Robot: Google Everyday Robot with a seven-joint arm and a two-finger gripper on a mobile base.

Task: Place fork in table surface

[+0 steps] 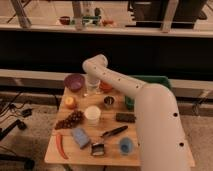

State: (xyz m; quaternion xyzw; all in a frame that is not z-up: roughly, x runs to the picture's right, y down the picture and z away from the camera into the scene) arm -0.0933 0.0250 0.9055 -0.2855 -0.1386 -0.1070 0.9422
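Observation:
The light tan wooden table surface (112, 122) fills the lower middle of the camera view. My white arm comes in from the lower right, bends at an elbow above the table's far edge, and points down. My gripper (92, 86) hangs over the back of the table, between a purple bowl (75, 81) and an orange object (106, 86). I cannot make out the thin silvery fork anywhere; it may be hidden at the gripper.
On the table are an orange fruit (70, 102), a small metal cup (108, 101), a white cup (92, 114), grapes (70, 120), a dark bar (125, 117), a black-handled utensil (114, 132), a blue sponge (80, 137), a red chili (61, 145) and a blue cup (126, 145). A green bin (152, 80) sits behind my arm.

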